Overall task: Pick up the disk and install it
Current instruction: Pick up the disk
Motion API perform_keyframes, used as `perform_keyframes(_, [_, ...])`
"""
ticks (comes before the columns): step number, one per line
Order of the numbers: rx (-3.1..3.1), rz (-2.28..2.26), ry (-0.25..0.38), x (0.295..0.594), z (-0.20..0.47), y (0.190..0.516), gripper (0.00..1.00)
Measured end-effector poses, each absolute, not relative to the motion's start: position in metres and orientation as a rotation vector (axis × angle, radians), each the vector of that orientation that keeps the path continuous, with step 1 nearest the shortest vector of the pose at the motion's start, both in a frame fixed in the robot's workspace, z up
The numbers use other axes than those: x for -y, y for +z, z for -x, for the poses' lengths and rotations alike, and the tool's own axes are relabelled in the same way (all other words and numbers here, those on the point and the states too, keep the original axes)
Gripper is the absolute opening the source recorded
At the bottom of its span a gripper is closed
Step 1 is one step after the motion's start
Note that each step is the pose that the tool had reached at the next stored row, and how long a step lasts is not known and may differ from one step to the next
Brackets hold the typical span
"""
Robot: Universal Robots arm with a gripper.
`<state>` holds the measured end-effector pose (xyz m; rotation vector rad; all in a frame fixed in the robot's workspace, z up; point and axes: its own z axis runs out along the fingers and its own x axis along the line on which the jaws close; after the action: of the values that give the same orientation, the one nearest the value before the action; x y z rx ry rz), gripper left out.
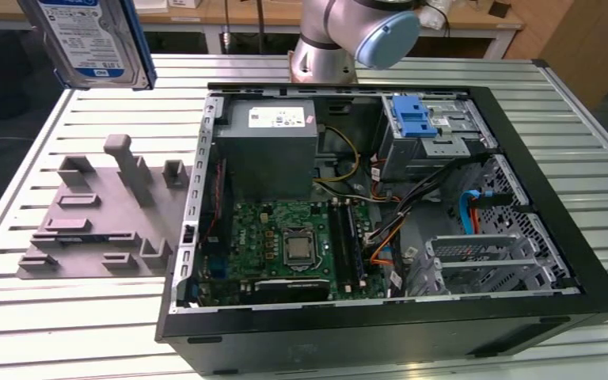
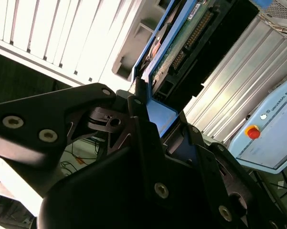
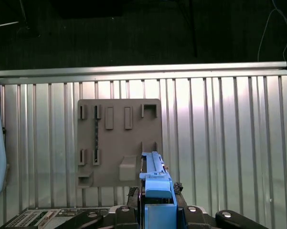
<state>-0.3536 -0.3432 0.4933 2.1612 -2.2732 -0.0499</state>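
A slatted silver metal desk [image 1: 61,317] carries a large open black computer case [image 1: 389,336] with its green board exposed. Just beside the case, on the exterior view's left, lies a flat grey plastic fixture plate [image 1: 93,229] with upright slots. A silver robot arm [image 1: 331,39] with a blue cap rises behind the case. The flat rectangular silver disk [image 1: 85,39], white-and-blue labelled and blue-framed, hangs high over the fixture side, well apart from the case. In the second wrist view the black tool [image 2: 157,112] is clamped on the disk's blue bracket.
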Motion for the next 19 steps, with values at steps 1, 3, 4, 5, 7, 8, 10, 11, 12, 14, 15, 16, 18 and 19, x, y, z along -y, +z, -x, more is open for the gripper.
perform_keyframes(1, [2.273,-2.161,-0.050,0.343,0.352,0.493,0.36])
perform_keyframes(3, [2.273,-2.161,-0.050,0.343,0.350,0.493,0.36])
perform_keyframes(4, [2.273,-2.161,-0.050,0.343,0.349,0.493,0.36])
perform_keyframes(5, [2.273,-2.161,-0.050,0.343,0.348,0.493,0.36])
perform_keyframes(7, [2.273,-2.161,-0.050,0.343,0.345,0.493,0.36])
perform_keyframes(8, [2.273,-2.161,-0.050,0.343,0.344,0.493,0.36])
perform_keyframes(10, [2.273,-2.161,-0.050,0.343,0.342,0.493,0.36])
perform_keyframes(11, [2.273,-2.161,-0.050,0.343,0.341,0.493,0.36])
perform_keyframes(12, [2.273,-2.161,-0.050,0.343,0.340,0.493,0.36])
perform_keyframes(14, [2.273,-2.161,-0.050,0.343,0.338,0.493,0.36])
perform_keyframes(15, [2.273,-2.161,-0.050,0.343,0.337,0.493,0.36])
perform_keyframes(16, [2.273,-2.161,-0.050,0.343,0.336,0.493,0.36])
perform_keyframes(18, [2.273,-2.161,-0.050,0.343,0.334,0.493,0.36])
perform_keyframes(19, [2.273,-2.161,-0.050,0.343,0.333,0.493,0.36])
